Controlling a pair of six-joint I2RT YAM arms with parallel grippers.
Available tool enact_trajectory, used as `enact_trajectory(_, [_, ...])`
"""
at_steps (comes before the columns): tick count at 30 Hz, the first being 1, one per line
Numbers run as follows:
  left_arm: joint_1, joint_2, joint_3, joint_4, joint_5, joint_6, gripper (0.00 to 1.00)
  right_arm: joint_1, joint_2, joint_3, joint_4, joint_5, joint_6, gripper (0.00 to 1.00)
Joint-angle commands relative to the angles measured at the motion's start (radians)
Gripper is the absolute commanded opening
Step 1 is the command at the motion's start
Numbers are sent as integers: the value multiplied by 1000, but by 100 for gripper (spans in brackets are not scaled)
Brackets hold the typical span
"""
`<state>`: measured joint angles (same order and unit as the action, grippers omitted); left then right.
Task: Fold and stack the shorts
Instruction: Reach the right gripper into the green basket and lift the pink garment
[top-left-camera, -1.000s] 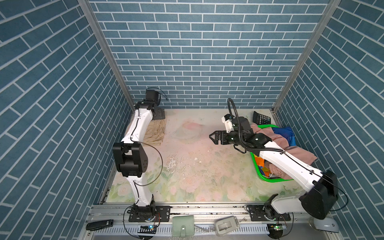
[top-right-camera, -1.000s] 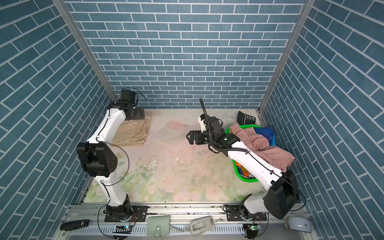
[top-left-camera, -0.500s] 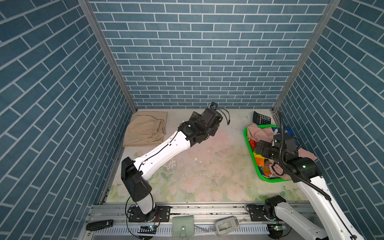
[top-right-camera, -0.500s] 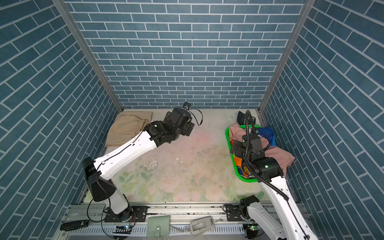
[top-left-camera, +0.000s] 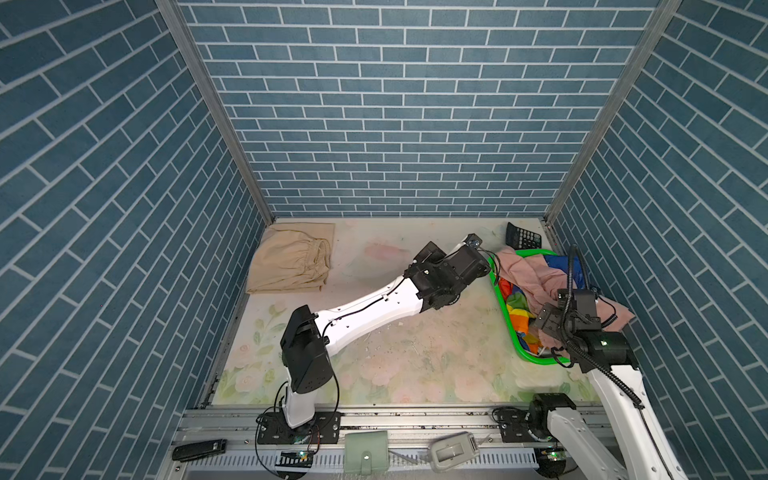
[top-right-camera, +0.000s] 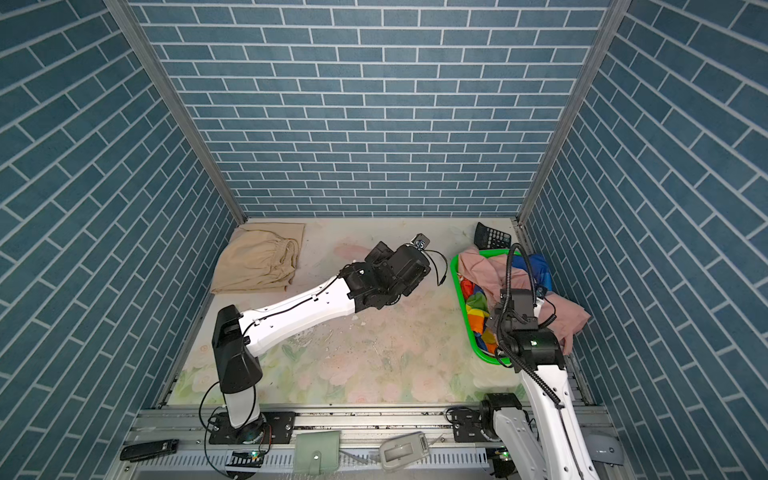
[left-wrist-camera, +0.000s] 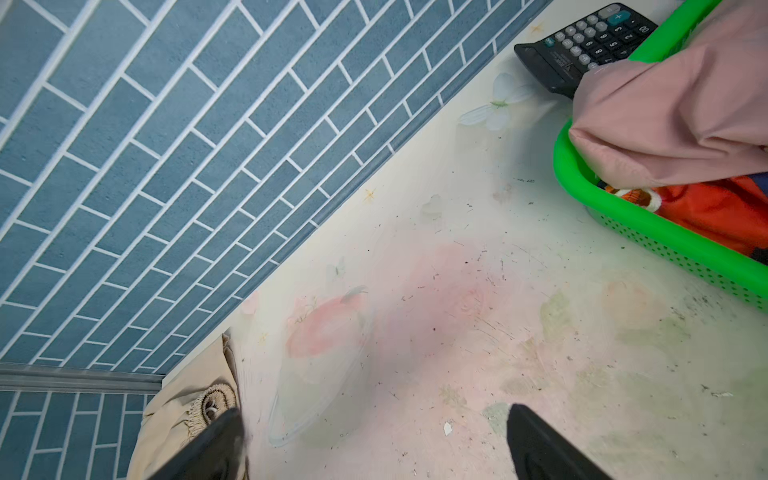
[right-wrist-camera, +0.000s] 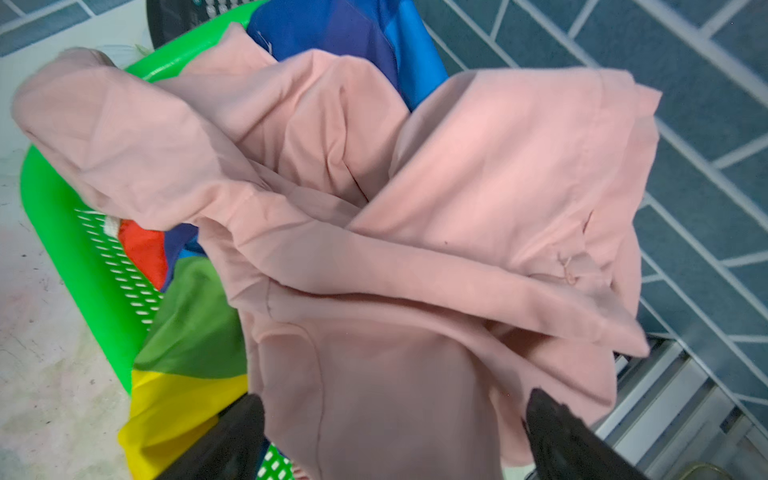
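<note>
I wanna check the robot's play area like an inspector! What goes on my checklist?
Surface: floral-print tabletop, scuffed, crumbs scattered.
Job's things: beige cloth shorts folded in far left corner; salmon pink shorts draped over rainbow-striped shorts in green plastic mesh basket.
Clutter: black calculator behind basket.
Grippers: left gripper open above bare table; right gripper open above pink shorts.
Cables: black corrugated cable loops over right arm.
Surroundings: blue brick-pattern walls.

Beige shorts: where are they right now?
In both top views the beige shorts lie folded in the far-left corner of the table, well apart from the green basket on the right side.
</note>
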<state>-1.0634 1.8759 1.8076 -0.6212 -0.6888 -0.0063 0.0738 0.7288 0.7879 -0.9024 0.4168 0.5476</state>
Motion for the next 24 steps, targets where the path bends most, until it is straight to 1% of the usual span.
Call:
enact_trajectory(1, [-3,-11,-9,49,-17,11,100,-28,22,-16,62,-73,54,92])
enact_trajectory(4, [-2,6,16,44,5,2,100,-65,56,-83,135,-188,99,85])
enact_trajectory(6, [-2,16,25,42,37,3,100,-84,57,-120,175,-221,115,79])
enact_trajectory(9, [-2,33,48,26,81,-3,99,-99,22,-150,206,-204,112,57])
enact_trajectory(11, [-3,40,59,16,105,-18,100,-117,-3,-159,219,-206,102,35])
enact_trajectory(13, [-2,39,52,32,120,-28,100,-127,-18,-148,226,-212,95,16])
enact_trajectory(14, [-1,40,46,43,125,-31,100,-132,-19,-140,233,-222,89,9])
enact_trajectory(15, [-3,42,42,51,133,-32,100,-134,-18,-132,243,-235,82,4])
enact_trajectory(17, [-3,53,43,61,142,-32,100,-135,-3,-98,258,-260,63,0])
enact_trajectory(21, [-2,71,68,47,121,-30,100,-135,47,6,261,-274,17,0])
enact_trajectory(24, [5,54,60,53,98,-27,100,-136,103,126,260,-268,-21,0])
